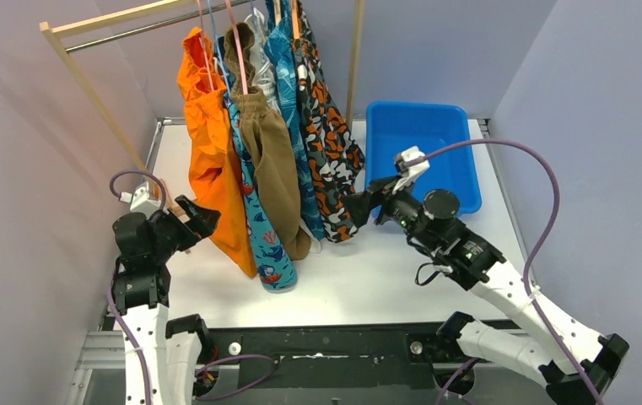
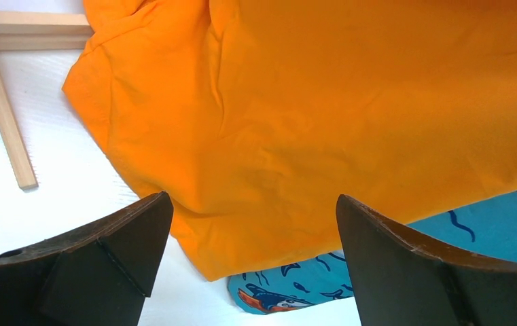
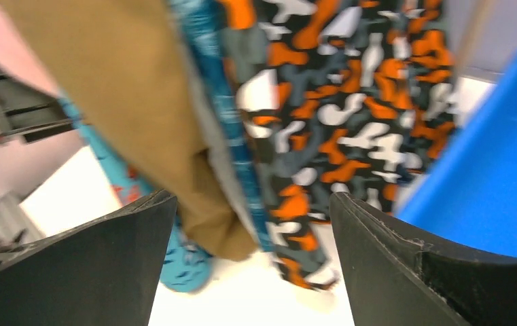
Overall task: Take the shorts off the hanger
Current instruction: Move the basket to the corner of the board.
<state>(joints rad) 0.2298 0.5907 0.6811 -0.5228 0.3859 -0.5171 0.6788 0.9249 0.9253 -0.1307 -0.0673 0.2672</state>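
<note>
From above I see the shorts (image 1: pixel 275 169) hanging in a tight row from the wooden rack (image 1: pixel 89 90), long axis upright, hems down over the white table (image 1: pixel 385 270); the hangers are mostly buried. The left gripper (image 1: pixel 202 218) sits near the orange pair (image 1: pixel 207 143), the right gripper (image 1: pixel 358 205) close by the camouflage pair (image 1: pixel 330 160), with a blue bin (image 1: pixel 423 139) behind and lilac walls (image 1: pixel 30 126) around.

Left wrist: fingers (image 2: pixel 106 258) spread and empty, orange cloth cut off at the top.

Right wrist: blurred, fingers (image 3: pixel 405 272) apart, brown pair (image 3: pixel 119 88) beside the camouflage
</note>
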